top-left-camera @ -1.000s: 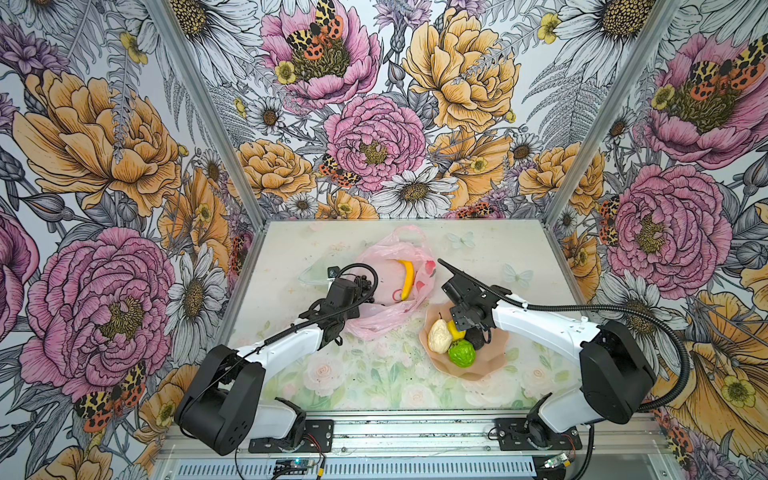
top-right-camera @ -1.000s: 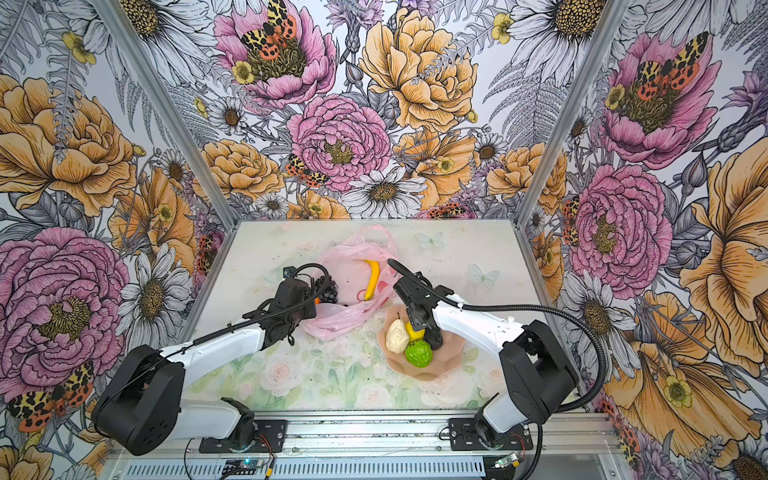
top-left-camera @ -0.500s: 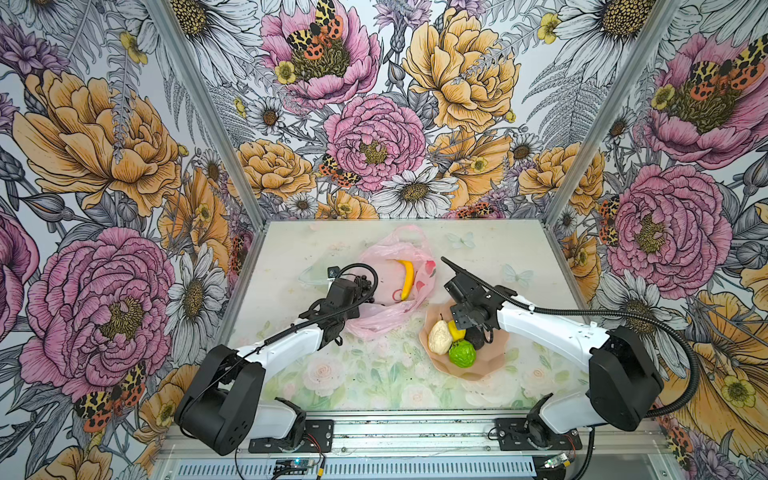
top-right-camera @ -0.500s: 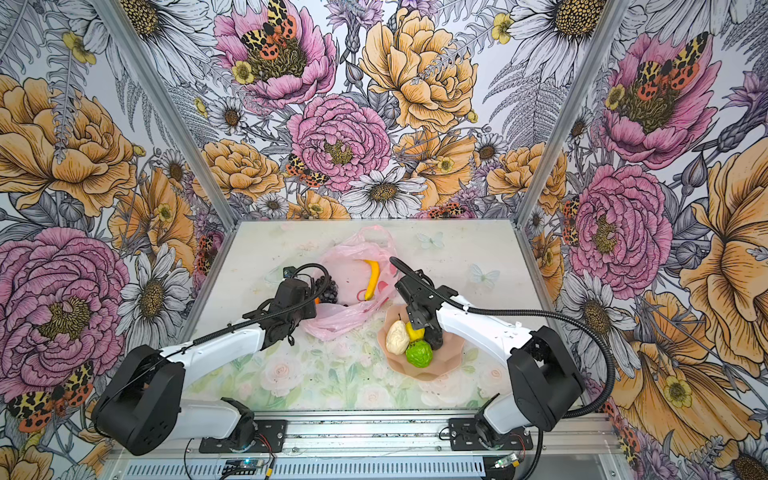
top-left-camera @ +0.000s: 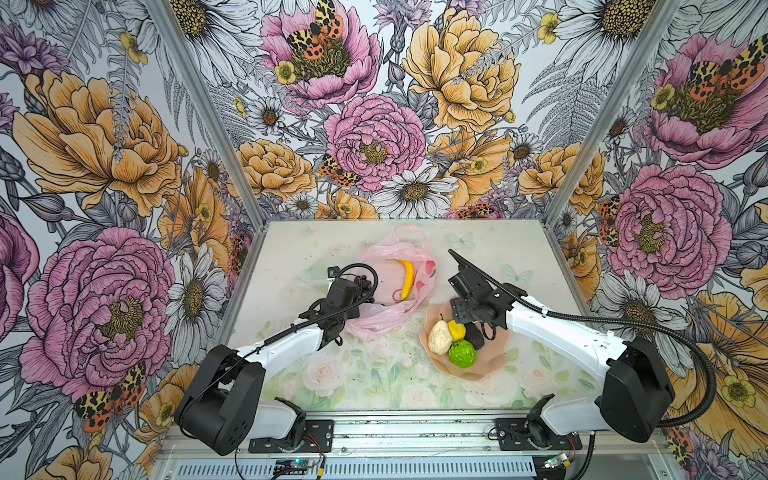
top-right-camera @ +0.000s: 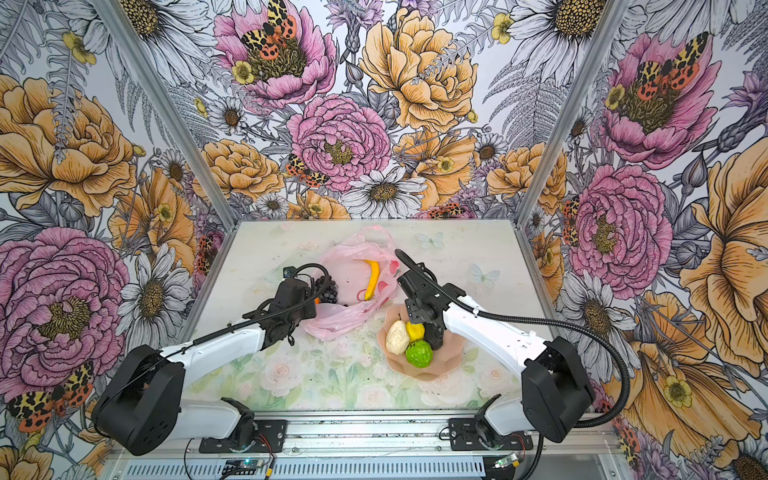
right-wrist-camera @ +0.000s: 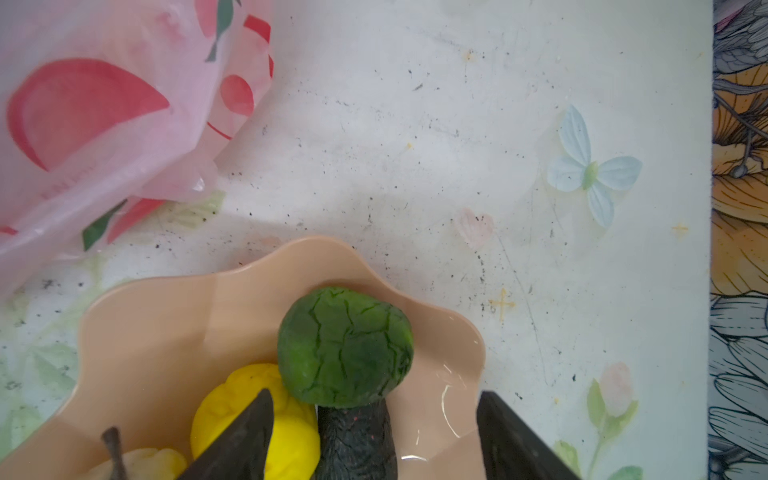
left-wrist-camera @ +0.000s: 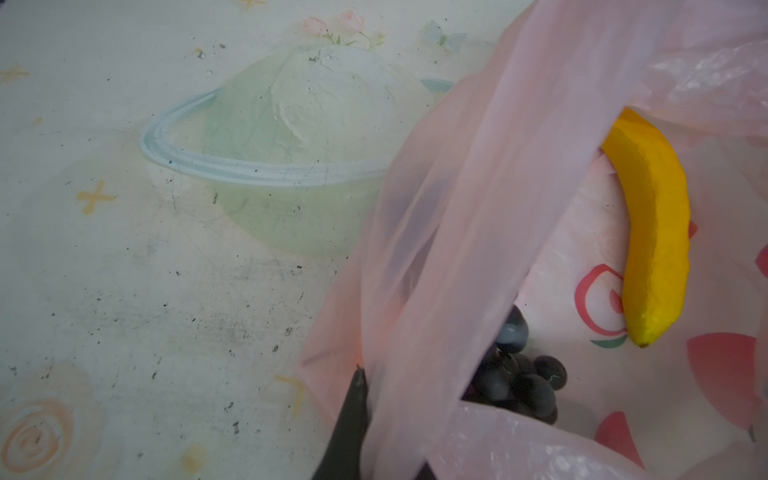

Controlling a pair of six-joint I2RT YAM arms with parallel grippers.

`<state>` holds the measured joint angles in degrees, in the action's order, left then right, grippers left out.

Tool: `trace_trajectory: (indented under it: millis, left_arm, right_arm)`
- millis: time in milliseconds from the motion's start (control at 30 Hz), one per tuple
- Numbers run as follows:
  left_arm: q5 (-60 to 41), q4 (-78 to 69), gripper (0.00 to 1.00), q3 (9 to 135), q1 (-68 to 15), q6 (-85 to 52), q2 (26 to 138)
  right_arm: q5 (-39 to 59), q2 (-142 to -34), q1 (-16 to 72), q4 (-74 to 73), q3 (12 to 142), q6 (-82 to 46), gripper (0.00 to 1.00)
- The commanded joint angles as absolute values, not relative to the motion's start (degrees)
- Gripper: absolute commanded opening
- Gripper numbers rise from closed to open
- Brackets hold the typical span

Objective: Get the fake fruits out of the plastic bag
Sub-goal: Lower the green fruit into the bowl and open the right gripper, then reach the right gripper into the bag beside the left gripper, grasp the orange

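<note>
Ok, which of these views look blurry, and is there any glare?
Left wrist view: near bag fold soft, banana crisper. Right wrist view: small glints on the dish, avocado sharp. Both top views: even light, sharp, no glare.

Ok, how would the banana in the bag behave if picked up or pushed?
Probably stiff: the banana holds its curve on the limp bag film. Its faceted, matte skin suggests moulded plastic or foam, so likely light and grippable. Being curved, a push at one end would probably spin it, not roll it.
</note>
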<state>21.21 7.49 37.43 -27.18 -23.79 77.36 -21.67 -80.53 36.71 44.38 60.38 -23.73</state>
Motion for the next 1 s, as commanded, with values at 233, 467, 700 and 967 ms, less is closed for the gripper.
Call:
trace_trajectory:
  millis: [233,467,700,967]
  left_arm:
    - [20.07,6.27,0.07,35.52,-26.71,-25.50,74.62]
    - [18.11,7.89,0.05,30.78,-25.97,-35.90,70.51]
    - [17.47,8.31,0.02,26.28,-23.47,-40.51,65.30]
    - [15.11,6.46,0.02,23.28,-21.91,-44.06,66.69]
  right_arm:
    - [-8.28,-93.84,43.84,28.45,76.64,-29.03,0.74]
    - [0.90,-108.18,47.75,22.28,87.43,-34.37,0.66]
    - [4.97,-116.87,51.51,19.24,93.13,-37.26,0.60]
    - [4.83,-121.36,54.21,18.01,95.39,-38.40,0.56]
